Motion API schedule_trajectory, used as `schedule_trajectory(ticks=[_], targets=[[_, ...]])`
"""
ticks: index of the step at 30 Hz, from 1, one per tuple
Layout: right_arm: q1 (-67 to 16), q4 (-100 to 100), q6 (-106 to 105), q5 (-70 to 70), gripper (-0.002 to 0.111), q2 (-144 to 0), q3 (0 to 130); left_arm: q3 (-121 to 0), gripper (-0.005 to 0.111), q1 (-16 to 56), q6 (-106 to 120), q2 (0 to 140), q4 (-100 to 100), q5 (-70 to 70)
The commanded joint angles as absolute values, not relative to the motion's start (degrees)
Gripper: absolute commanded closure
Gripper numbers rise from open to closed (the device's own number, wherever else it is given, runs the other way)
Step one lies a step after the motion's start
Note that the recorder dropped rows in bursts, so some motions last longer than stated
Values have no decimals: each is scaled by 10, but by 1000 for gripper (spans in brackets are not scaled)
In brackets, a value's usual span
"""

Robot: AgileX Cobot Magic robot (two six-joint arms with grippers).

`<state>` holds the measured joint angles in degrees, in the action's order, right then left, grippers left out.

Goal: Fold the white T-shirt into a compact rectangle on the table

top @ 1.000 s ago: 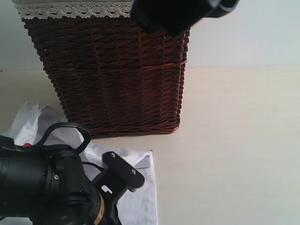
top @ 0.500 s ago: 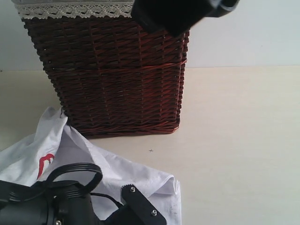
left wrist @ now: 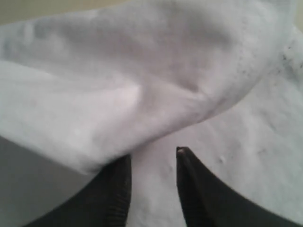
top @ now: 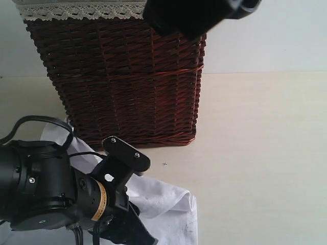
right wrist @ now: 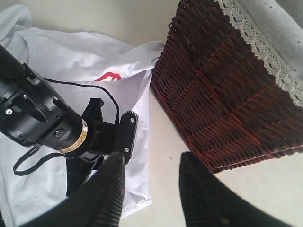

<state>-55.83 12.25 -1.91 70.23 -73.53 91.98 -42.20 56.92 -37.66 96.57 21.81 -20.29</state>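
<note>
The wicker basket point(top: 127, 76) stands on the table point(top: 265, 153), its lace-trimmed liner point(top: 82, 10) folded over the rim. The white T-shirt point(right wrist: 71, 52) lies loosely spread on the table in front of the basket. One flap runs up against the basket's bottom corner, and the red patch point(right wrist: 110, 76) sits close to that corner.

The left arm point(top: 46, 194) is over the shirt. Half a second ago it sat lower in the exterior view, with the red mark showing beside it. Now its body has swung up toward the basket and covers that mark there. The left gripper point(left wrist: 152, 189) points down at the cloth. Its jaws stand a little apart, with a narrow gap between the tips. Nothing is pinched in the gap, and shirt fabric lies just beyond it. A thick fold point(left wrist: 118, 94) of the shirt lies right at the tip of one finger.

The rumpled corner of the shirt farthest from the basket's lace side is where it was half a second ago. A second ago the cloth stopped shorter, ended in a straighter edge, and was bunched up beside the basket.

The right gripper point(right wrist: 151, 194) hangs high over the table in front of the basket, jaws partly open and holding nothing. The right arm point(top: 194, 15), dark against the basket's upper edge, has not moved, and neither has the basket.
</note>
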Motion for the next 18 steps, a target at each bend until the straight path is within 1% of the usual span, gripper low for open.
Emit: schedule_trajectory(ticks=[1,3,7,10,12,16,18], targets=[[-556,126,-25,700,71,-734,923,-422,55,566,-377,975,222,-135],[-556,126,-25,700,71,-734,923,-422,50,566,-375,975,228,-104],[-556,124,-30,700,71,-734,923,-422,50,566,-361,977,292,-65],[-556,124,-30,700,71,-734,923,-422,50,566,-361,983,390,-52],[-556,124,-30,700,71,-734,923,-428,50,565,-364,998,432,-60],[-556,124,-30,700,71,-734,923,-470,50,558,-365,1054,488,-122],[-556,123,-30,700,71,-734,923,-493,50,558,-366,1068,507,-126]])
